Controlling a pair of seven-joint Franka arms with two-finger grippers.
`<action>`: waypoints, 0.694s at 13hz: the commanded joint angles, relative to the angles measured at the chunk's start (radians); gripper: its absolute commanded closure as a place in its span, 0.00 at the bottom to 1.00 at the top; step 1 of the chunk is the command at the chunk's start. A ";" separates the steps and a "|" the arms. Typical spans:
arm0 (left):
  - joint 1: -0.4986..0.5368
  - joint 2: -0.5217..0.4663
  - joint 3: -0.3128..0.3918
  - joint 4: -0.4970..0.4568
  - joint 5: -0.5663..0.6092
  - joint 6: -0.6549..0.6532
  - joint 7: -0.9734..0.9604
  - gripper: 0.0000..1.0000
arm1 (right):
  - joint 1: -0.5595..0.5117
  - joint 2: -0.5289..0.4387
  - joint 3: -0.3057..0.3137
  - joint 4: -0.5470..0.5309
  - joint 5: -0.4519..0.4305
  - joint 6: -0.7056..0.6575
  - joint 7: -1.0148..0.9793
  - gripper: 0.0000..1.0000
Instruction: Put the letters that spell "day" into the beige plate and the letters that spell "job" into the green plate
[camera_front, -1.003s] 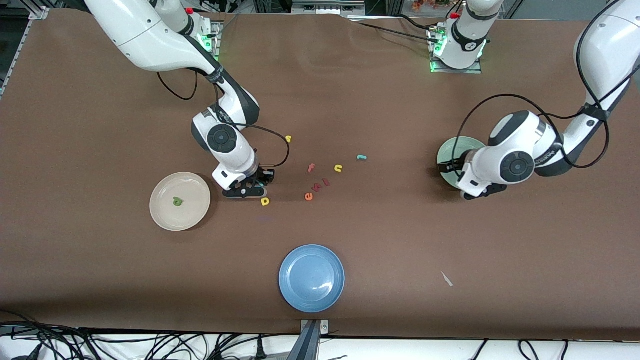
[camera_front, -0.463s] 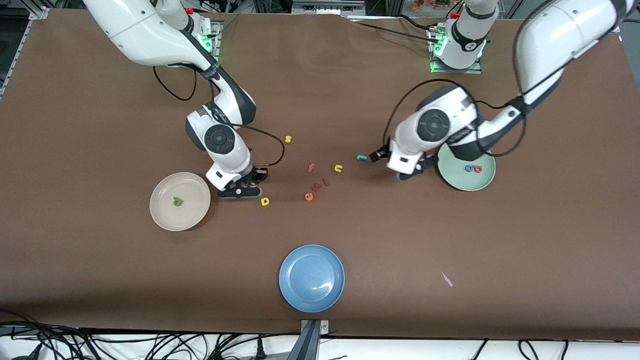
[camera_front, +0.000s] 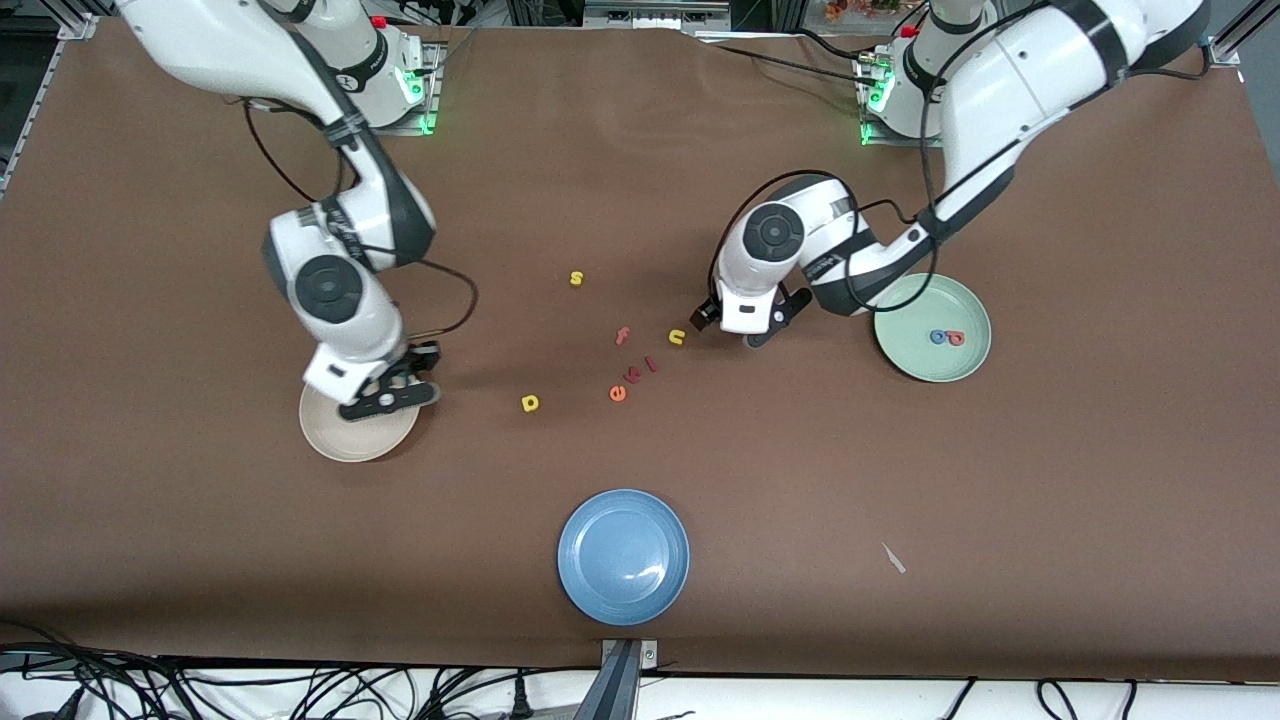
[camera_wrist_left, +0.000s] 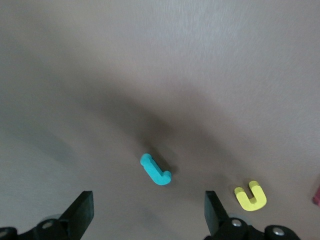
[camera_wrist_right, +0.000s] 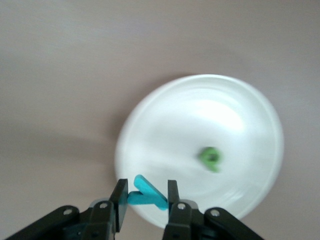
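My right gripper (camera_front: 385, 395) hangs over the rim of the beige plate (camera_front: 345, 440), shut on the teal y (camera_wrist_right: 147, 192). The right wrist view shows the olive-green d (camera_wrist_right: 211, 157) lying in that plate (camera_wrist_right: 175, 120). The yellow a (camera_front: 530, 403) lies on the table between the beige plate and the loose letters. My left gripper (camera_front: 735, 325) is open, low over the light-teal j (camera_wrist_left: 155, 170), which lies just ahead of its fingers (camera_wrist_left: 82, 212). The green plate (camera_front: 905, 355) holds the blue o (camera_front: 937, 337) and the pinkish-red b (camera_front: 956, 338).
A yellow arch letter (camera_front: 677, 338) lies beside the left gripper. A pink f (camera_front: 622, 336), an orange-red e (camera_front: 618, 393) and two small red letters (camera_front: 642, 370) lie mid-table. A yellow s (camera_front: 576, 278) lies farther from the camera. A blue plate (camera_front: 623, 556) sits nearest the camera.
My right gripper carried the teal y from beside the yellow a to over the beige plate. The left arm swung away from the green plate to over the j.
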 joint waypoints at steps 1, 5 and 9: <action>-0.059 -0.008 0.070 0.005 0.026 0.037 -0.040 0.19 | -0.009 -0.011 -0.033 -0.012 0.007 -0.005 -0.099 0.62; -0.079 -0.006 0.110 0.008 0.041 0.061 -0.036 0.41 | -0.009 -0.007 -0.027 -0.011 0.164 -0.009 -0.087 0.35; -0.080 -0.003 0.117 0.010 0.043 0.061 -0.029 0.82 | -0.004 0.036 0.101 0.038 0.174 -0.003 0.156 0.32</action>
